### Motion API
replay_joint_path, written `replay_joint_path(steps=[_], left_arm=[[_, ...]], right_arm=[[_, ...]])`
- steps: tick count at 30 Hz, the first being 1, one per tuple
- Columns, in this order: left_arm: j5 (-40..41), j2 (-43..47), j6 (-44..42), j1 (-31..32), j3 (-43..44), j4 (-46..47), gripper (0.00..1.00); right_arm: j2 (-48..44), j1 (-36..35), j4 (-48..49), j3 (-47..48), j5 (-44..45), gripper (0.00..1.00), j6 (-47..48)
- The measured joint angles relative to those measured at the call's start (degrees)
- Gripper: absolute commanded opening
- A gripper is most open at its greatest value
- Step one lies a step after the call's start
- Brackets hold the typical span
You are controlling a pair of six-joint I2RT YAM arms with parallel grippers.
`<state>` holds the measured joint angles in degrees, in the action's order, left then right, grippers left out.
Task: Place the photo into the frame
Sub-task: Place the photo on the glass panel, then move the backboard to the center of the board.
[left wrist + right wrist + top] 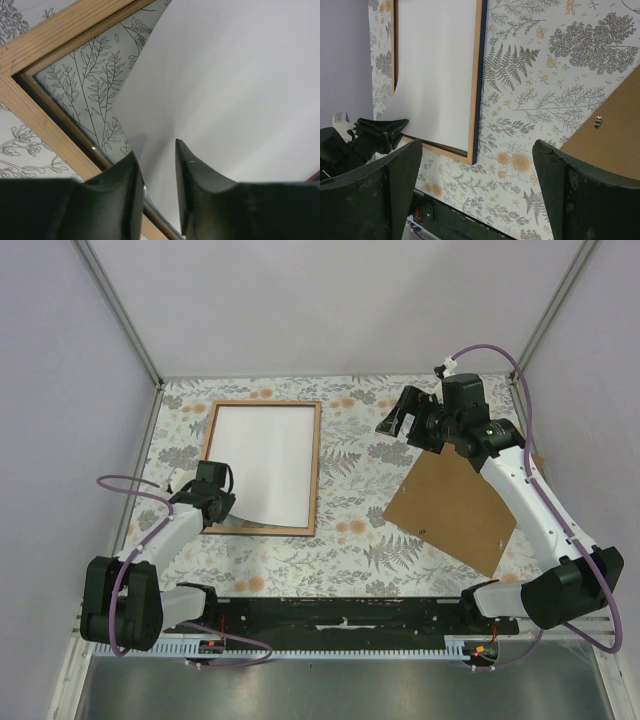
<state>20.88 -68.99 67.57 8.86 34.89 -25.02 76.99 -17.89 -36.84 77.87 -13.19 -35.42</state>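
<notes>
The frame [318, 470] lies flat at the table's left, light wood face up. The photo [265, 460] rests inside it, white back up. Its near left corner curls up off the frame toward my left gripper [222, 502]. In the left wrist view that raised corner of the photo [240, 75] runs between the two jaws of my left gripper [156, 150], which stand a little apart, above the frame's rim [45, 45]. My right gripper [400, 420] hovers wide open over the table right of the frame, holding nothing. Its wrist view shows the frame [476, 100], the photo [437, 65] and the left gripper [380, 131].
A flat brown backing board [455, 510] lies tilted at the right, under the right arm; its corner shows as the brown board [615, 135] with a small metal clip. A floral cloth [360, 540] covers the table. Walls stand close on both sides.
</notes>
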Motion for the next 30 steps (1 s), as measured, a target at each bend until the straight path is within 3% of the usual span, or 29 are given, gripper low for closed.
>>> replay_joint_path(steps=[1,3,11,16,24,27,30], left_arm=[[0.0,0.0,-0.4,0.0,0.0,-0.1,0.65],[0.0,0.0,-1.0,0.0,0.1,-0.4,0.72],[3.1,4.1,-3.4,0.0,4.2,-7.1,0.78],[6.3,6.3,-5.5,0.0,7.0,-12.3,0.75],[5.3,6.5,-14.6,0.5,7.7,-13.4,0.59],[2.2,2.6,-18.7,4.1,8.4,-11.0,0.53],[0.7,-3.3,-21.6,12.2,11.7,-10.2,0.51]], right_arm=[[0.0,0.0,0.0,0.0,0.0,0.98,0.0],[0.0,0.0,0.0,0.0,0.0,0.98,0.1],[0.0,0.0,0.0,0.0,0.0,0.98,0.4],[0.0,0.0,0.0,-0.3,0.0,0.98,0.6],[-0.2,0.0,0.4,-4.2,1.5,0.98,1.9],[-0.5,0.2,0.3,-6.4,3.7,0.98,2.5],[-1.2,1.5,0.1,-8.9,5.3,0.98,2.8]])
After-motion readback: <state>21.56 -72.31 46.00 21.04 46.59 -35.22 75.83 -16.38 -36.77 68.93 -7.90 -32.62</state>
